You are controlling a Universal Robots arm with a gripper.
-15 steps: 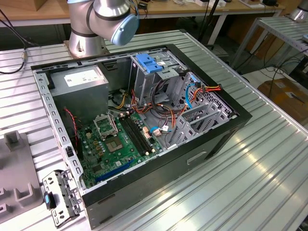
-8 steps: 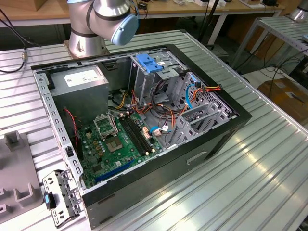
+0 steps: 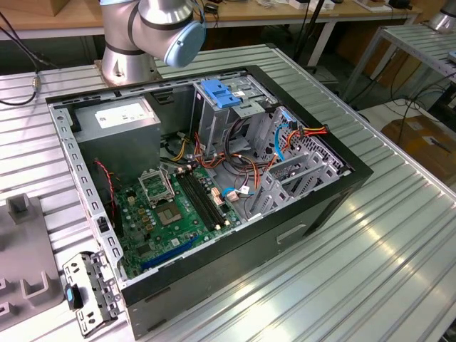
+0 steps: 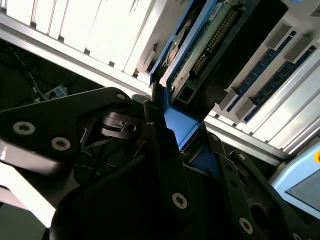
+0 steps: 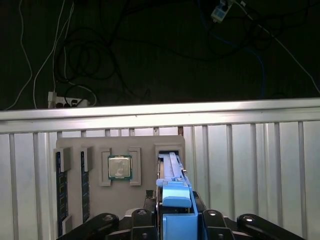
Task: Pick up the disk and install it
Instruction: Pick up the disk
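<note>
A ribbed metal table (image 3: 399, 235) carries the open computer case (image 3: 235, 267). In the first wrist view, the disk (image 5: 172, 170) stands on edge at a grey tray (image 5: 145, 145), beside a processor (image 5: 120, 167), its blue rail clenched in the jaws of the gripper (image 5: 177, 215)

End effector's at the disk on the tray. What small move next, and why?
Probably a short straight pull away from the grey tray: the end effector looks closed on the disk, which stands in its slot beside the CPU.
</note>
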